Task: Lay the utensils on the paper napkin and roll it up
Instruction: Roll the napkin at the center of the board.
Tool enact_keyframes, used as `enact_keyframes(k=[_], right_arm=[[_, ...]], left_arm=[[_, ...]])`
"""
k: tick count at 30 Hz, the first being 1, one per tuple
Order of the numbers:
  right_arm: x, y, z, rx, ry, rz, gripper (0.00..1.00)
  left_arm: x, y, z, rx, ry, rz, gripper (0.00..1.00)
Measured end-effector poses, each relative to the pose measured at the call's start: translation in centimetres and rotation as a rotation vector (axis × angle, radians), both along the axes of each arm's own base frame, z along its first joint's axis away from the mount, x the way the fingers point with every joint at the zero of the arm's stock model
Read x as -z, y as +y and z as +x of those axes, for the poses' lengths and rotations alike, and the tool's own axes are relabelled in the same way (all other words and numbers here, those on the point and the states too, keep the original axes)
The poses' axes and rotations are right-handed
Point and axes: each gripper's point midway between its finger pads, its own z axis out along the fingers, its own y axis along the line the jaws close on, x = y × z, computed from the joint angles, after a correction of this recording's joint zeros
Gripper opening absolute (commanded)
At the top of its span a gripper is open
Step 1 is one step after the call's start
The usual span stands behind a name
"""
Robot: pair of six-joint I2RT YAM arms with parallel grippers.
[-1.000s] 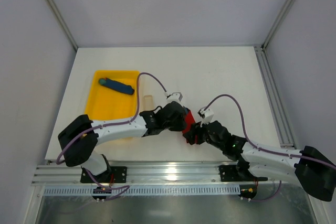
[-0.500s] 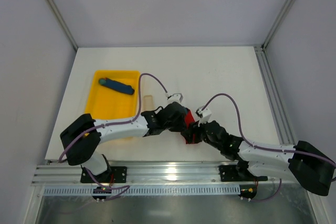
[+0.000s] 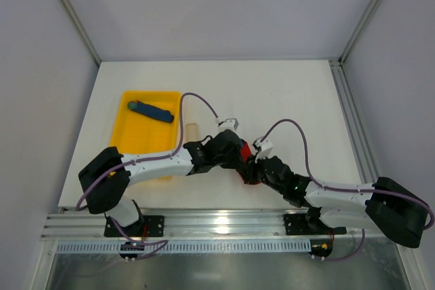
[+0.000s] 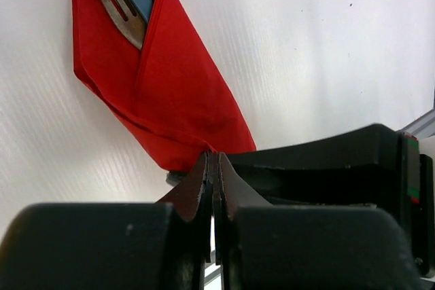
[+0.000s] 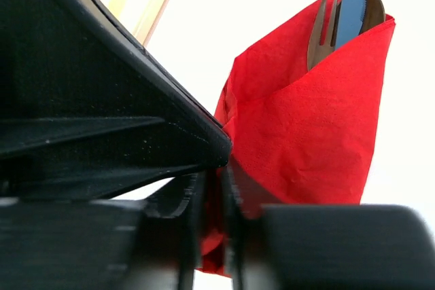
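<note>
The paper napkin [image 4: 170, 93] is a red sheet folded into a pocket held up above the white table. The utensils poke out of its far end: a brownish fork [image 5: 321, 28], a blue knife blade [image 5: 350, 1] and a brown rounded piece [image 5: 374, 6]. My left gripper [image 4: 214, 161] is shut, pinching the napkin's near corner. My right gripper [image 5: 216, 202] faces it from the other side, with red paper caught between its closed fingers. From above, both grippers [image 3: 234, 155] [image 3: 253, 170] meet over the napkin [image 3: 242, 150], hiding most of it.
A yellow tray [image 3: 144, 139] sits at the left with a blue, teal-ended stick [image 3: 151, 111] in it. A pale beige piece [image 3: 192, 131] lies just right of the tray. A metal rail runs along the table's near edge.
My right gripper has closed from half open onto the napkin's edge and edged a little to the left. The left gripper stayed shut in place.
</note>
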Motion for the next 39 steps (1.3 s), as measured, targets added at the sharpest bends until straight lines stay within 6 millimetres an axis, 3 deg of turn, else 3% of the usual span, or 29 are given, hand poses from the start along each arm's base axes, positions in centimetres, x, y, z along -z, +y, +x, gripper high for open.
enact_keyframes(k=[8, 14, 19, 23, 29, 39], right_arm=[[0.1, -0.1, 0.0, 0.025, 0.007, 0.034, 0.04], [0.5, -0.3, -0.1, 0.030, 0.014, 0.036, 0.04], [0.5, -0.3, -0.1, 0.037, 0.017, 0.047, 0.04], [0.6, -0.3, 0.0, 0.044, 0.021, 0.054, 0.04], [0.7, -0.5, 0.0, 0.052, 0.023, 0.056, 0.04], [0.7, -0.7, 0.0, 0.065, 0.023, 0.063, 0.04]], left_arm=[[-0.3, 0.5, 1.3, -0.025, 0.037, 0.019, 0.12], [-2.9, 1.3, 4.7, -0.073, 0.008, 0.023, 0.11], [-4.7, -0.6, 7.6, -0.020, -0.043, 0.025, 0.07], [-2.4, -2.3, 7.3, 0.084, -0.010, 0.054, 0.02], [2.5, -2.3, 5.0, 0.205, 0.100, 0.124, 0.00], [5.2, -1.0, 2.9, 0.257, 0.169, 0.150, 0.00]])
